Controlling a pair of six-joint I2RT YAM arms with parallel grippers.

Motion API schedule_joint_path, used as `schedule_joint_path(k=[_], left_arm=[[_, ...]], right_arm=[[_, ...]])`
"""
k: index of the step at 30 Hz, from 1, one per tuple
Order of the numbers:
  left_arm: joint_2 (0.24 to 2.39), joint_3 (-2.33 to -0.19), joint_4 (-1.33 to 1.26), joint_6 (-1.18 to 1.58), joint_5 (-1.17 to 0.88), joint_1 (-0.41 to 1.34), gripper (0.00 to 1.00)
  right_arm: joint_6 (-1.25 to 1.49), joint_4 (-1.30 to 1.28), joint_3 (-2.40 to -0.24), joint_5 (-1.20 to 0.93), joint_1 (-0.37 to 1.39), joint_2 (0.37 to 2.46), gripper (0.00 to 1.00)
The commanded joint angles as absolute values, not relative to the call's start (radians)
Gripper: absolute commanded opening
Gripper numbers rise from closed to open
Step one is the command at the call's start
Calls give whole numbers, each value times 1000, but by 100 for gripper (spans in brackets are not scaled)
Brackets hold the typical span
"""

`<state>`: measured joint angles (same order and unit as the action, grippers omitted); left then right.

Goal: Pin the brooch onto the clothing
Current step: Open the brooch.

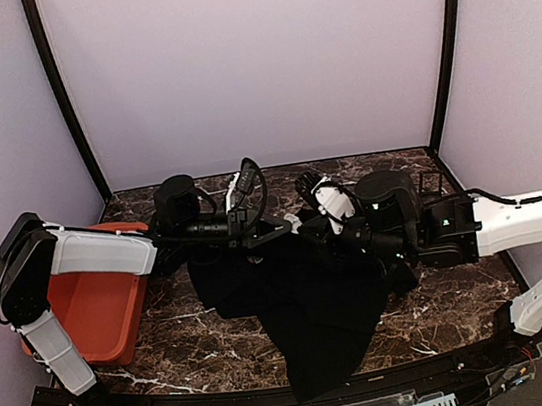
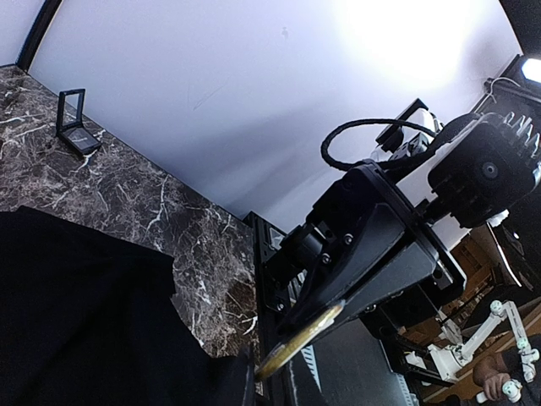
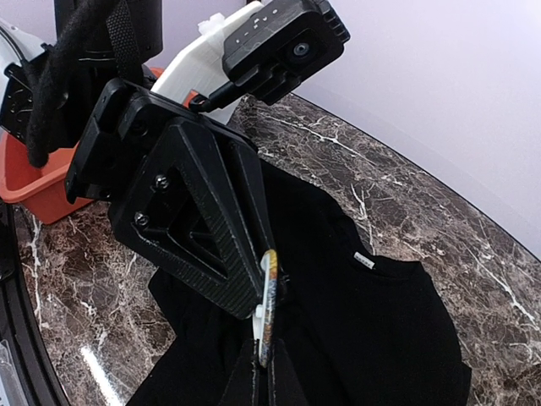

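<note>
The brooch (image 3: 269, 300), a round badge seen edge-on with a gold rim and a white back, hangs between both grippers above the clothing. My right gripper (image 3: 269, 362) is shut on its lower edge. My left gripper (image 2: 254, 376) meets it from the other side, its triangular fingers (image 3: 211, 220) closed on the upper edge. In the top view the two grippers touch tip to tip, left (image 1: 288, 228) and right (image 1: 307, 226), over the shirt's far edge. The clothing (image 1: 306, 309) is a black T-shirt lying crumpled on the table, with a white neck label (image 3: 363, 260). Its chest print is hidden.
An orange bin (image 1: 98, 298) stands at the table's left side. A small black hinged display case (image 2: 74, 123) stands open near the back wall. The shirt's hem hangs over the table's near edge (image 1: 312, 384). The dark marble table (image 1: 438, 311) shows around the shirt.
</note>
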<state>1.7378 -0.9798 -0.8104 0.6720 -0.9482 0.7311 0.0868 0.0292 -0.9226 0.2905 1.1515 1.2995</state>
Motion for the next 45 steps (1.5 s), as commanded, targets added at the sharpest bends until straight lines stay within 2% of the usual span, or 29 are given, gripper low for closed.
schedule_joint_path(k=[1, 11, 18, 25, 40, 45], left_arm=[[1710, -1021, -722, 642, -944, 770, 2], [1685, -1063, -522, 478, -928, 802, 5], [1665, -1058, -483, 430, -861, 812, 12], [1639, -1047, -458, 407, -796, 822, 12], [1693, -1004, -889, 736, -993, 821, 6], [1709, -1010, -949, 788, -1028, 822, 6]], right_arm=[[52, 98, -970, 212, 1193, 1331, 0], [71, 92, -972, 190, 1195, 1347, 0], [109, 128, -958, 193, 1195, 1341, 0], [158, 195, -970, 176, 1206, 1398, 0], [182, 459, -861, 121, 1207, 1405, 0], [157, 508, -843, 124, 1207, 1417, 0]])
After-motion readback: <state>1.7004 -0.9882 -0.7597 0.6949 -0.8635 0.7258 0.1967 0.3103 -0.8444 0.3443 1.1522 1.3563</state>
